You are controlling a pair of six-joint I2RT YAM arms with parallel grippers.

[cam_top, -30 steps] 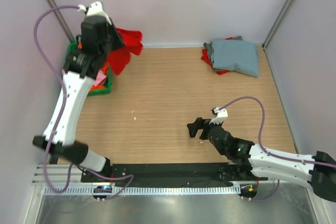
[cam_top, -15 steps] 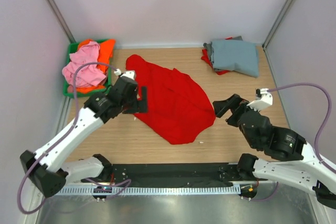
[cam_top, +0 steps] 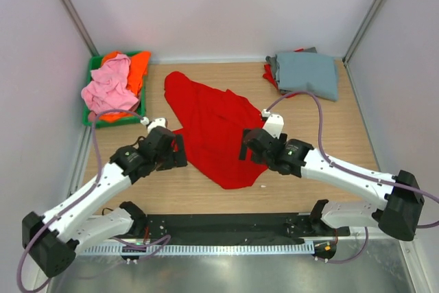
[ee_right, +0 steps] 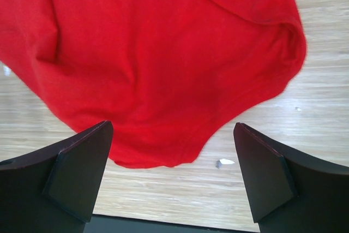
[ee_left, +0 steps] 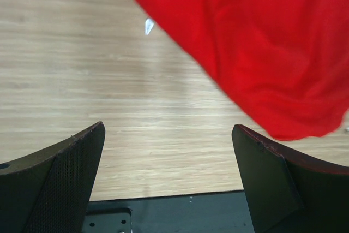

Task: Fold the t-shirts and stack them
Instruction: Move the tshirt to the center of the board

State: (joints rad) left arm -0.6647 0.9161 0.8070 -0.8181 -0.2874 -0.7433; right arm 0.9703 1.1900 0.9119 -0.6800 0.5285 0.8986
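My left gripper [cam_top: 177, 150] stands wide, its two dark, wedge-shaped fingers [ee_left: 65, 173] faced with fine mesh-textured pads and nothing between them but bare boards; it hovers just beside the left hem of the red t-shirt [cam_top: 216, 128]. My right gripper [cam_top: 248, 147] is spread just as wide and holds nothing, hanging low over the shirt's right side, with smooth matte fingers [ee_right: 262, 178] framing the cloth's rounded near hem. The red shirt is soft, plain cloth, lying loose and rumpled in the middle of the table [cam_top: 329, 135], a long irregular shape running from near the far edge down towards the near edge, with shallow folds and a curved lower border. The table is pale wood-grain laminate, with a tiny white fleck [ee_right: 223, 162] on it just off the shirt's near hem. In the far left corner sits one green plastic bin [cam_top: 116, 120], rectangular, with a crumpled pink t-shirt [cam_top: 108, 87] heaped over an orange t-shirt [cam_top: 139, 66]. In the far right corner a grey-blue t-shirt [cam_top: 309, 73] lies folded into a rough rectangle, with a red cloth edge [cam_top: 271, 77] showing beneath it. So I count two arms, one bin and at least six cloth pieces: two red, one pink, one orange, one grey-blue, one dark grey.
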